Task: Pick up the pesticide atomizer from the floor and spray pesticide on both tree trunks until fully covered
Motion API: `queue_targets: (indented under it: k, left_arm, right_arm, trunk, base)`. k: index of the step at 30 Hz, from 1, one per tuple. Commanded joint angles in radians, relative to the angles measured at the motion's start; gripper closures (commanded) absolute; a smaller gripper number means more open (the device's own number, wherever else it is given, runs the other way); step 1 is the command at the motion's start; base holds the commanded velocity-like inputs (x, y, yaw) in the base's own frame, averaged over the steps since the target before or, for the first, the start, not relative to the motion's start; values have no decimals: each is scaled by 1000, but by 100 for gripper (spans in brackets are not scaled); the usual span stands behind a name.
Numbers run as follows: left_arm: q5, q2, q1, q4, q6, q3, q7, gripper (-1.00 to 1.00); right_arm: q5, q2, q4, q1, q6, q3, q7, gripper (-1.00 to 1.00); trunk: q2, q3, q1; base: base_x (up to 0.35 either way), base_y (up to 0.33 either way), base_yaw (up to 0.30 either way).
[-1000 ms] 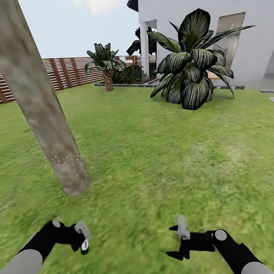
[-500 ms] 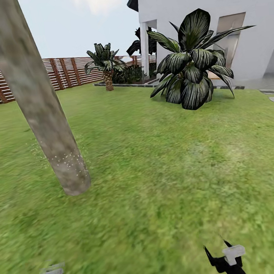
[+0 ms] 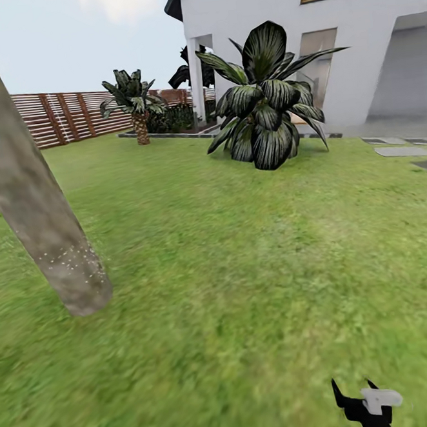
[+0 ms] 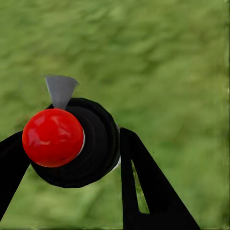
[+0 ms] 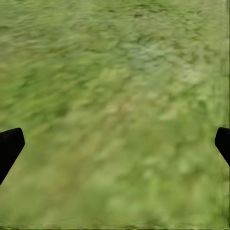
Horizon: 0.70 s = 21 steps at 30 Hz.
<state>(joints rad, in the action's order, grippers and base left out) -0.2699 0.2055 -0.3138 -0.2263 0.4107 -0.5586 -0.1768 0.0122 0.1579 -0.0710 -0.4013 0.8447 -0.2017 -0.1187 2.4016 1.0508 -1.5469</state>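
Left claw (image 4: 72,143) gripped atomizer (image 4: 72,141), red cap toward camera. Right claw (image 5: 115,143) wide open, empty. Trunk (image 3: 35,209) stood far-left, leaning, speckled base; left arm nearer.

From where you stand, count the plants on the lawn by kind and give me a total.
Thick bare tree trunk: 1
Big broad-leaved shrub: 1
Short palm: 1
Total: 3
The left pincer is shut on the atomizer; the right pincer is open over the grass.
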Motion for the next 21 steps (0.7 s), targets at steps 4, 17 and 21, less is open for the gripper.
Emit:
queue_targets:
  k: [4, 17, 21]
  left_arm:
    - [-6, 0, -1, 2, 3, -9, -6, 100]
    - [-10, -1, -1, 3, 3, -7, -6, 100]
    - [-11, -1, -1, 2, 3, -7, -6, 100]
  right_arm:
    - [2, -1, 2, -1, 2, -8, -10, -100]
    - [2, -5, 3, -1, 2, -10, -10, -100]
    - [1, -6, 3, -1, 2, -10, -10, -100]
  trunk:
    - [0, 1, 1]
    - [0, 1, 1]
    - [0, 1, 1]
  base:
    - [-196, -236, -300]
    - [-203, -229, -300]
    - [-117, -254, -300]
